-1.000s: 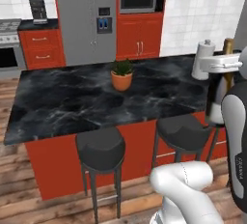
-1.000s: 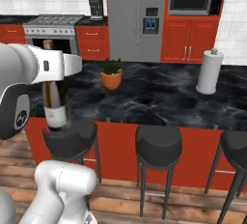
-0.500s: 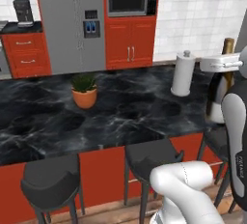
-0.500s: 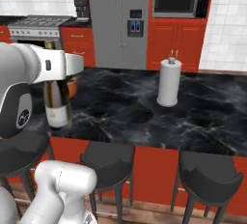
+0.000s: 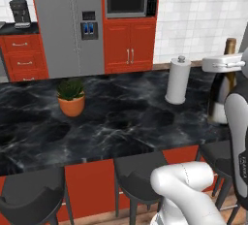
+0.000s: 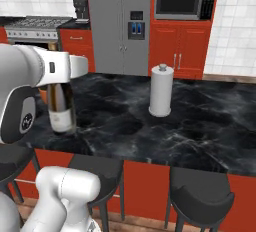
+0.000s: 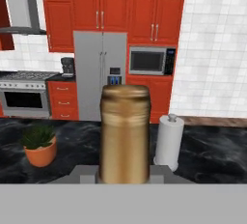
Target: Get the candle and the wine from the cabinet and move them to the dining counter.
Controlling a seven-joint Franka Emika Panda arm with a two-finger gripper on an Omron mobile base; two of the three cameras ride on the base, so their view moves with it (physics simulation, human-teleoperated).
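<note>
Gripper [image 6: 64, 74] clamped on wine [image 6: 61, 107] neck — bottle upright, above near edge of dining counter [image 6: 200, 126]. Base has slid sideways; paper-towel roll [image 6: 161, 90] and plant [image 5: 71, 97] shifted across views — set-down likely close.

Dark wine [image 6: 61, 107] bottle, gold-foil neck, pale label: upright in the claw [image 5: 227, 65], over the black-marble dining counter [image 5: 121, 122].

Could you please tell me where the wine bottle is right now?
The dark glass wine bottle with gold foil hangs at the right base view's left, over the black marble counter.
</note>
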